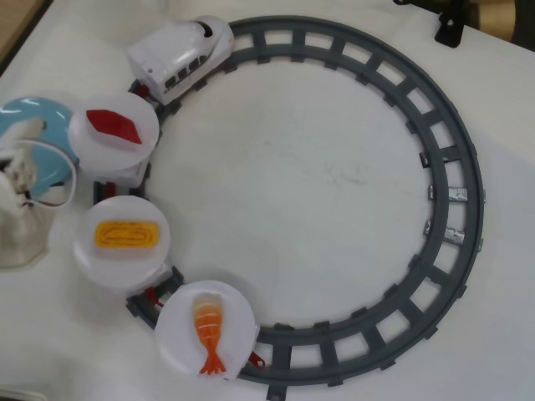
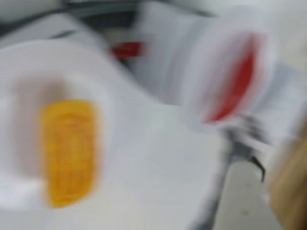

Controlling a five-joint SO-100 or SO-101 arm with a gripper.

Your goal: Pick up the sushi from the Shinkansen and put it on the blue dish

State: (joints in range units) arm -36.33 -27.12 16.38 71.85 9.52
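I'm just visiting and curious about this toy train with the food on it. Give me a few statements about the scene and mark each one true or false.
1. The yellow egg sushi lies on a white plate. True.
2. The blue dish holds the red tuna piece. False: the tuna sits on a white plate.
3. The Shinkansen stands on the round grey track. True.
4. The shrimp rides right behind the train's nose. False: it is on the last plate.

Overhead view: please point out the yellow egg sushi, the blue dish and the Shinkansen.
yellow egg sushi (image 1: 125, 234): overhead view, centre of its ridged top.
blue dish (image 1: 33, 113): overhead view, bare upper part, left edge.
Shinkansen (image 1: 180, 54): overhead view, white roof of the front car.
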